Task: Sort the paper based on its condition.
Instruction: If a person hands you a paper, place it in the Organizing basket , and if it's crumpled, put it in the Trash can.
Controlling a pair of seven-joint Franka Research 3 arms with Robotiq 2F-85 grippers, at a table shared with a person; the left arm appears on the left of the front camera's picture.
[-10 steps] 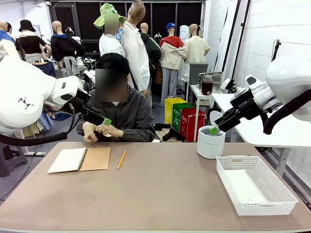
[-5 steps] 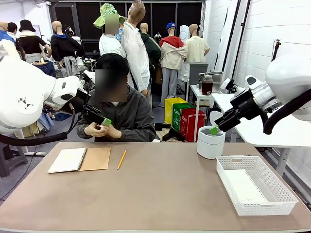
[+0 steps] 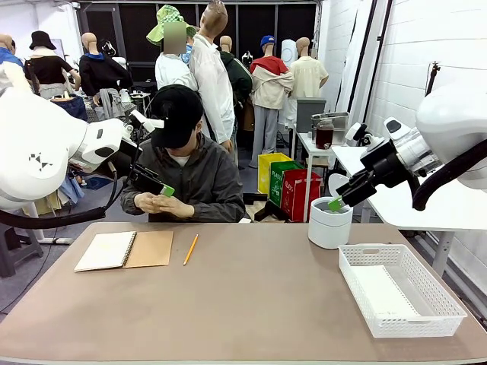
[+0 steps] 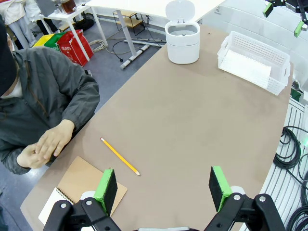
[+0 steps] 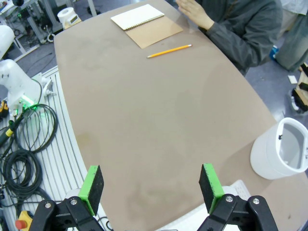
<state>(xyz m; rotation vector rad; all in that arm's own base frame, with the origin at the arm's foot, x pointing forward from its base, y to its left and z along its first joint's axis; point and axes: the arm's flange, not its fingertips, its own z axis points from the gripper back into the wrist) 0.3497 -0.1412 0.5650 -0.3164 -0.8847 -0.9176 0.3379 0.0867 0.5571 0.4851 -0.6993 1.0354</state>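
Front view first: brown table [image 3: 251, 296], both arms raised above it, left gripper [image 4: 163, 185] and right gripper [image 5: 150, 185] spread wide, holding nothing. White basket [image 3: 399, 289] at the right, with a flat white sheet of paper [image 4: 248, 67] lying inside, though hard to be sure through the mesh. Looks smooth, thin, floppy, easily creased; best pinched at an edge. Notebook [image 3: 125, 249] and pencil [image 3: 190, 249] near the person's hands [image 3: 163, 204].

The person's hands [image 3: 161, 202] have drawn closer together.
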